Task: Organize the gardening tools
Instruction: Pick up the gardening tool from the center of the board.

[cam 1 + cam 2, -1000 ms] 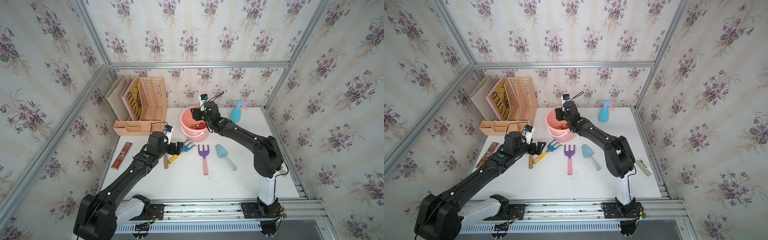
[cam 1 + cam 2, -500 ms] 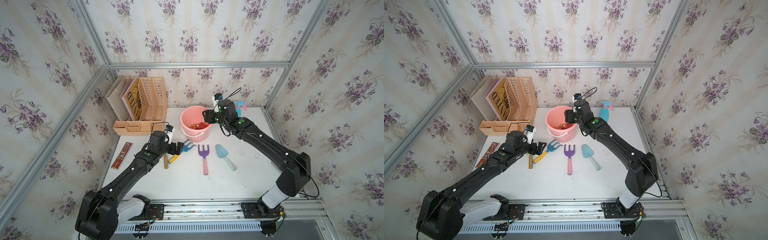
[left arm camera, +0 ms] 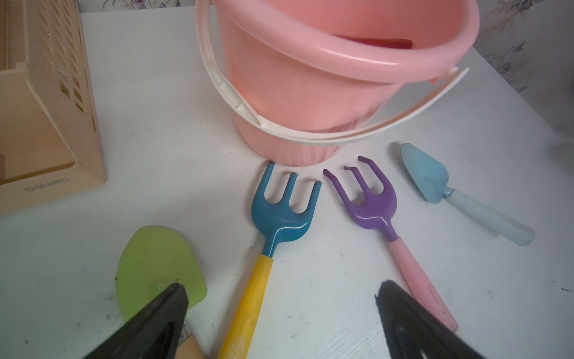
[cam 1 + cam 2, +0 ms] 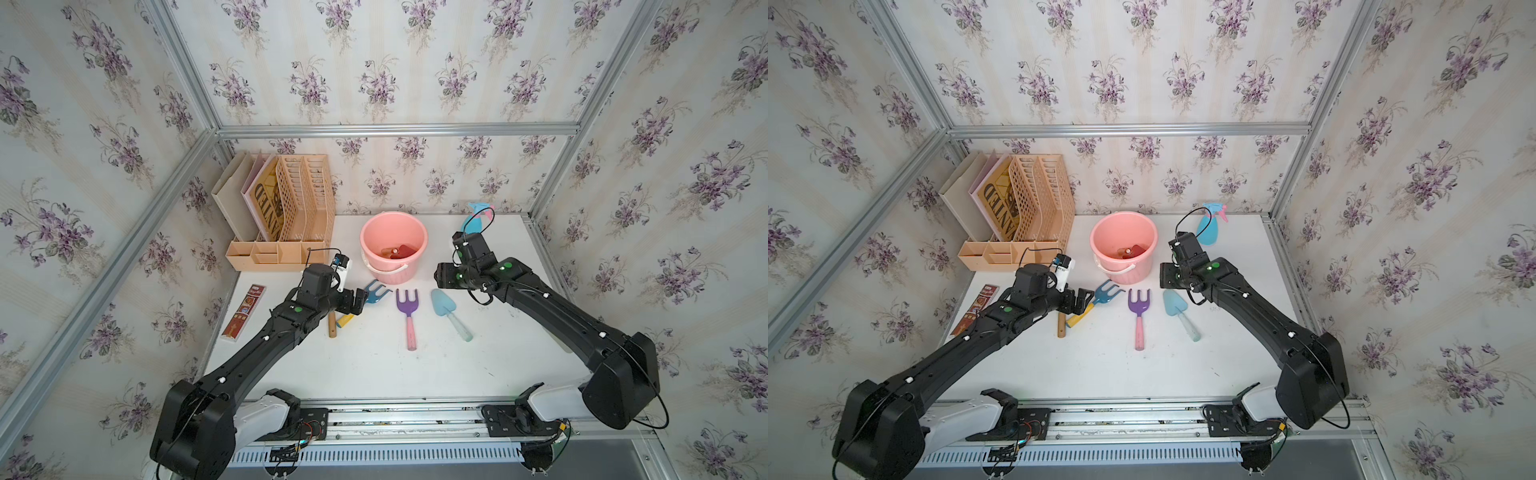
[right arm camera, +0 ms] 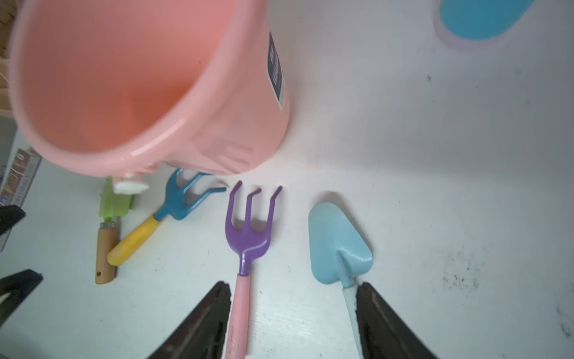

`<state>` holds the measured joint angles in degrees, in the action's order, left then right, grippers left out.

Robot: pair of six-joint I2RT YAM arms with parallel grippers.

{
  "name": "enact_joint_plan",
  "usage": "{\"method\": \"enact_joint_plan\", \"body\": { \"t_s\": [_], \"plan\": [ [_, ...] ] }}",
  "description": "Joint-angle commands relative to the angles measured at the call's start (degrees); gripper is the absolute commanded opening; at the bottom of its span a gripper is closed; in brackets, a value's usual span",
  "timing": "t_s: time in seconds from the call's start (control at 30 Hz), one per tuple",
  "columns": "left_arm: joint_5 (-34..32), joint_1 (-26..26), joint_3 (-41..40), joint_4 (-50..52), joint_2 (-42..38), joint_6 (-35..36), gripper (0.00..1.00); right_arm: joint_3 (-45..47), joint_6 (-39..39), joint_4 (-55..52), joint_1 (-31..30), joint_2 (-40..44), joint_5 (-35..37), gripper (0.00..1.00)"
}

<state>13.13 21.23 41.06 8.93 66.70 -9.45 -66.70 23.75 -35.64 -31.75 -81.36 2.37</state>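
My left gripper [image 4: 358, 300] [image 3: 282, 307] stands open low over the yellow handle of the blue fork [image 4: 376, 291] [image 3: 282, 214], with the green shovel [image 3: 158, 264] by one finger. A purple fork [image 4: 407, 303] [image 5: 247, 230] and a light-blue trowel [image 4: 444, 303] [image 5: 338, 245] lie to the right. My right gripper [image 4: 441, 276] [image 5: 293, 298] hangs open and empty above them, beside the pink bucket [image 4: 399, 270] [image 5: 217, 133]. A red shovel [image 4: 401, 251] lies inside the bucket. The blue spray bottle [image 4: 1208, 226] stands at the back right.
A beige file organiser [image 4: 291, 208] holding books fills the back left corner. A flat red box [image 4: 245, 311] lies along the left table edge. Papered walls and aluminium rails close in three sides.
My right arm has pulled away from above the bucket, rightwards and toward the front, and now hovers beside it over the trowel. The left arm has barely moved.
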Motion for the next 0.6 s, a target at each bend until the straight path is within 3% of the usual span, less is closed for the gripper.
{"method": "enact_joint_plan", "body": {
  "t_s": [0.0,0.13,0.57],
  "plan": [
    [0.4,0.3,0.6,1.9,0.7,0.8,0.99,2.7,0.4,-5.1,0.1,-0.5,1.2,0.68],
    [0.6,0.4,0.4,2.1,1.0,0.7,0.99,5.7,0.2,-7.5,0.1,-3.2,2.8,0.66],
    [7.0,0.6,-2.2,-4.1,-0.3,0.3,0.99,10.6,-0.3,-1.8,-1.6,-11.7,2.3,0.51]
  ]
}}
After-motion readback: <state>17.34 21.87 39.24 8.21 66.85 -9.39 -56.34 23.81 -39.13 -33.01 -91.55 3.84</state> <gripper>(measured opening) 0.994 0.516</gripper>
